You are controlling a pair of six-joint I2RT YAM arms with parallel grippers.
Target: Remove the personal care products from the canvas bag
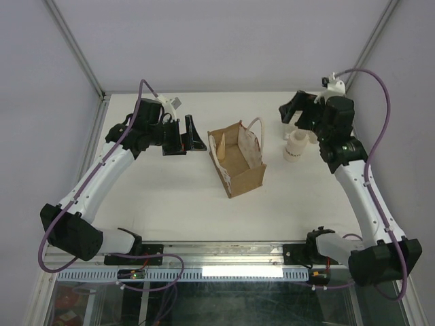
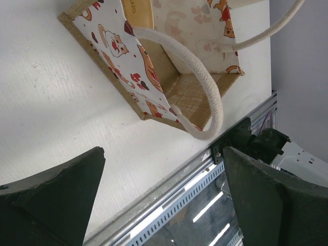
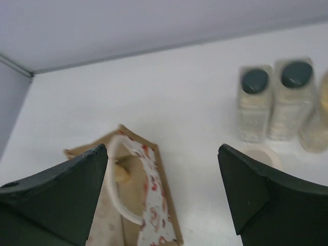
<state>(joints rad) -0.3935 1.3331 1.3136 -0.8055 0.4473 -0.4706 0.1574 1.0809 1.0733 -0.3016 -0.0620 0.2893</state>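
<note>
Fingers stand spread, empty, on left gripper [image 2: 163,151] and right gripper [image 3: 161,149]. Tan boxy canvas bag [image 1: 248,180] sits centre; slim tan object [image 1: 221,146] inside, ten o'clock wall. Recommend vertical descent, clearing cream handles [image 1: 258,122].

robot lab test cell, bare white tabletop [image 1: 170,204], plain pale grey enclosure walls [image 1: 204,41], aluminium frame posts [image 1: 73,46], slotted metal rail [image 1: 224,255] on near edge, left arm [image 1: 102,178] and right arm [image 1: 365,193] bolted there, loose purple cables [image 1: 389,102]
</note>
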